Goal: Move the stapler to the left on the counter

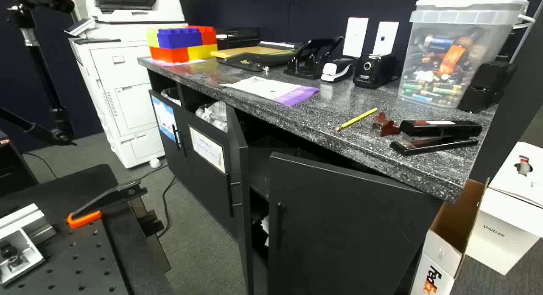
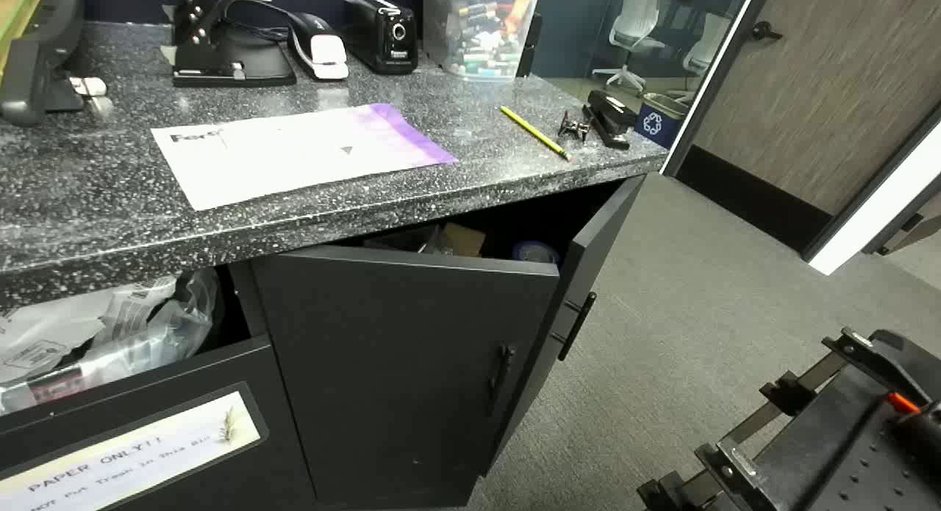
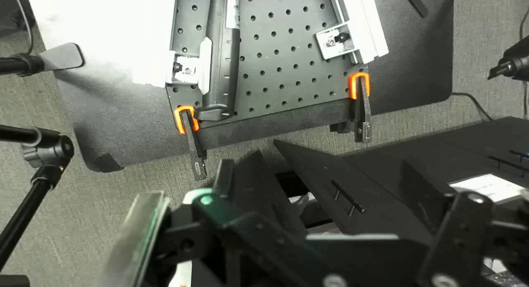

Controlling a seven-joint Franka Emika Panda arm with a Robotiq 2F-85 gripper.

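The black stapler (image 1: 441,127) lies on the dark speckled counter (image 1: 424,169), near its right end and close to the front edge in an exterior view. It also shows at the far right end of the counter (image 2: 470,108) in an exterior view, where the stapler (image 2: 609,120) points toward the front edge. My gripper (image 3: 326,192) shows only in the wrist view. Its fingers are wide apart with nothing between them, and cabinet doors show beyond it. It is away from the stapler, which is out of the wrist view.
A reddish-brown item (image 1: 385,125) and a yellow pencil (image 1: 355,119) lie beside the stapler. A purple-edged paper (image 1: 271,89) lies farther along. A clear battery bin (image 1: 449,61) and a black sharpener (image 1: 373,70) stand behind. Cabinet doors (image 1: 339,227) stand open below the counter.
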